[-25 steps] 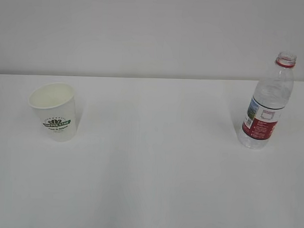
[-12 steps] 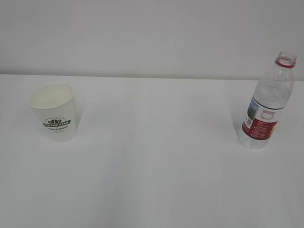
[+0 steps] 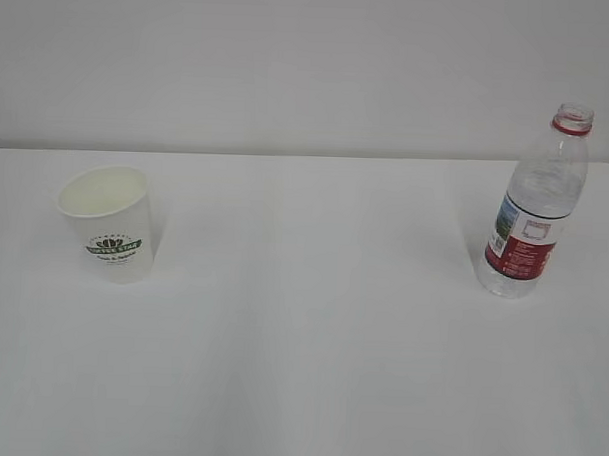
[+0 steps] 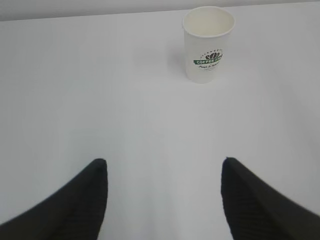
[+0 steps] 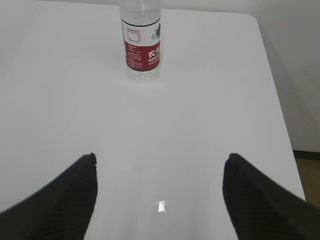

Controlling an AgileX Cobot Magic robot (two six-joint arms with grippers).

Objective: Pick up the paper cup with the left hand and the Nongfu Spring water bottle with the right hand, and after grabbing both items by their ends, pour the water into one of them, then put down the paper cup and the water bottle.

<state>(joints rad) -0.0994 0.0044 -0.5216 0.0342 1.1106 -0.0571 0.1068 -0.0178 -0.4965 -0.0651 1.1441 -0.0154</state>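
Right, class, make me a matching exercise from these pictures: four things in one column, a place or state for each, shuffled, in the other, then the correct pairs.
Things:
1. paper cup
2. water bottle
3. left gripper
4. table

Descriptions:
A. uncapped, at the table's right side
B. white, bearing both containers
C. upright at the left, green logo
D. open, short of the cup

Pairs: 1-C, 2-A, 3-D, 4-B

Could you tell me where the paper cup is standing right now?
The paper cup stands upright on the left of the white table in the exterior view, far from the Nongfu Spring water bottle on the right.
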